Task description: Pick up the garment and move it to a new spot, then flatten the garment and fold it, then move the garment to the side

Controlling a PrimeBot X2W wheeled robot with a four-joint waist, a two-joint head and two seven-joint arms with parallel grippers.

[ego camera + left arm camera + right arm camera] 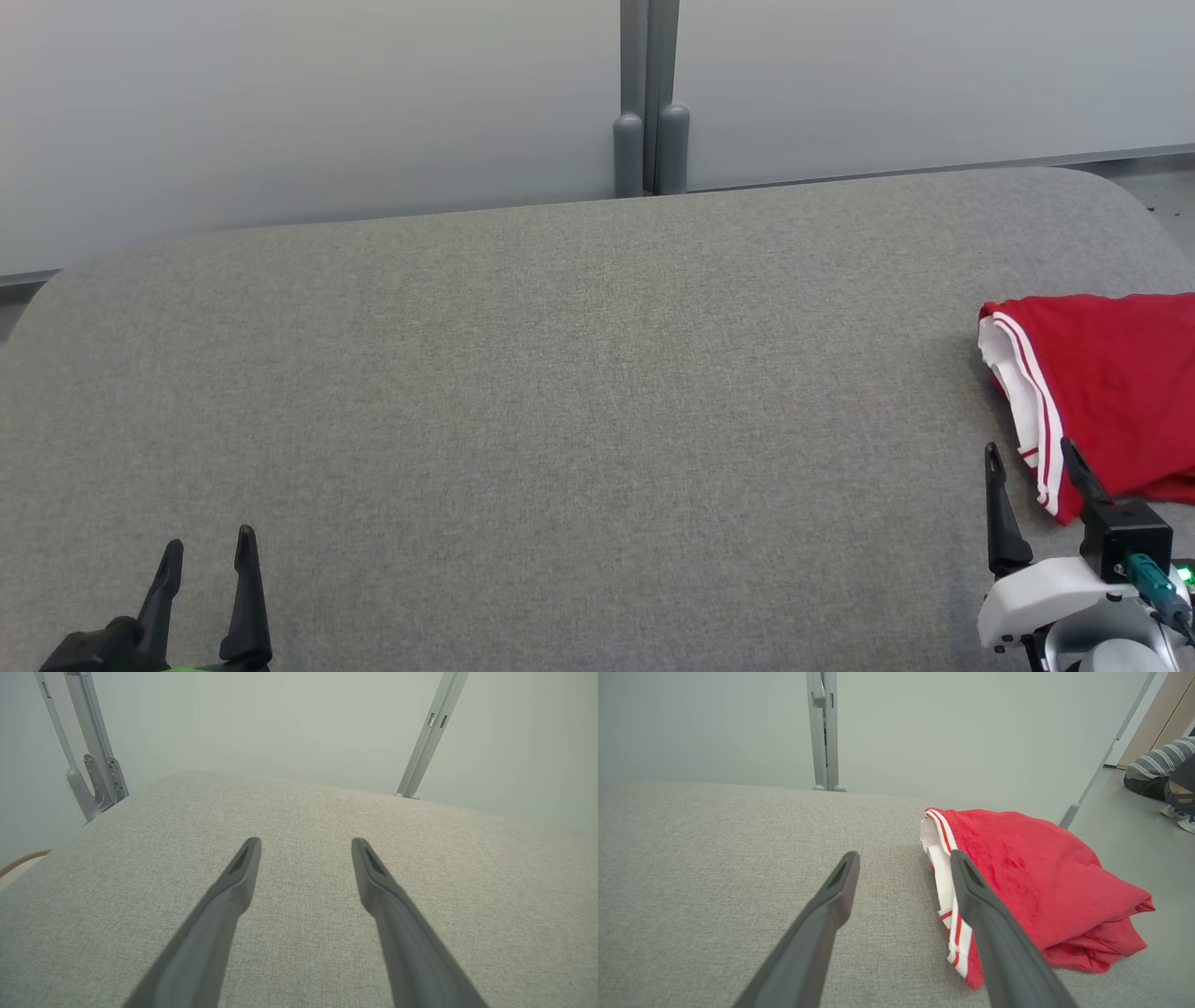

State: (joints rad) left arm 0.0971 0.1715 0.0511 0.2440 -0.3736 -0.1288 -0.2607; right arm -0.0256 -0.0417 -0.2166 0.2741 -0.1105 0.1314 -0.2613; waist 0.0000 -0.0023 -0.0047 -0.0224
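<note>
1. Garment [1111, 392], red with white striped trim, is seen folded at the right edge of the head view and is cut off by the frame.
2. Part of its trim is hidden behind one finger of the right gripper [1029, 448]; contact cannot be judged. The fingers are held apart, with nothing between them.
3. The left gripper [210, 537], at lower left, is likewise spread and empty.
4. The grey fabric-covered table [560, 373] is backed by pale wall panels [280, 103] and a grey post [651, 93].
5. A person's striped sleeve [1157, 763] is cut off at the upper right of the right wrist view.
</note>
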